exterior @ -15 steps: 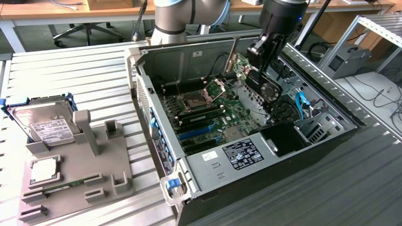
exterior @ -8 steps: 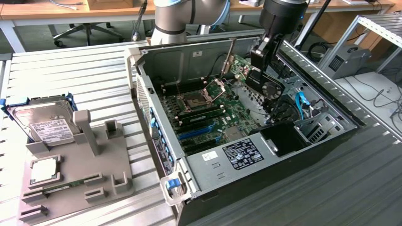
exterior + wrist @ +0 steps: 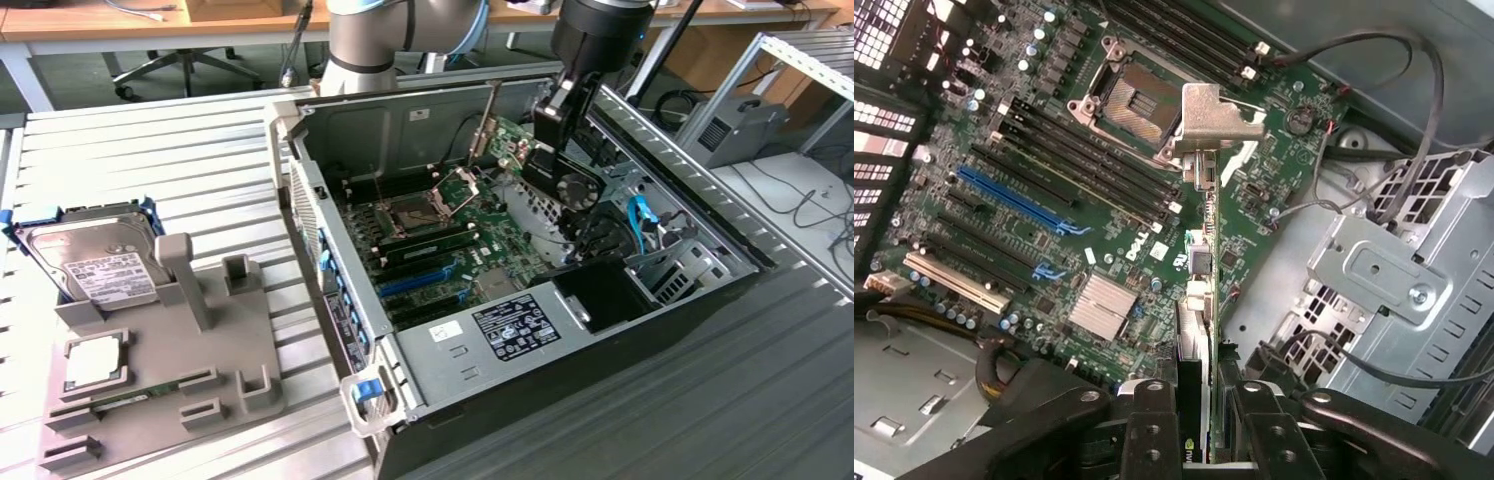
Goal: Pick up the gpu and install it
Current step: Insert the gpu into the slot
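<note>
Gpu (image 3: 1197, 318) partly hidden between jaws

The exterior view looks from high up and a little way off, slanting down across the worktop (image 3: 160, 150) onto the whole open computer case (image 3: 441, 380). The wrist view sits just behind the jaws, very near, facing along them down into the case. Both views share the motherboard (image 3: 501, 240) with its processor socket (image 3: 407, 212), and the graphics card (image 3: 1199, 300) held in the jaws, seen edge-on from the wrist.
</note>
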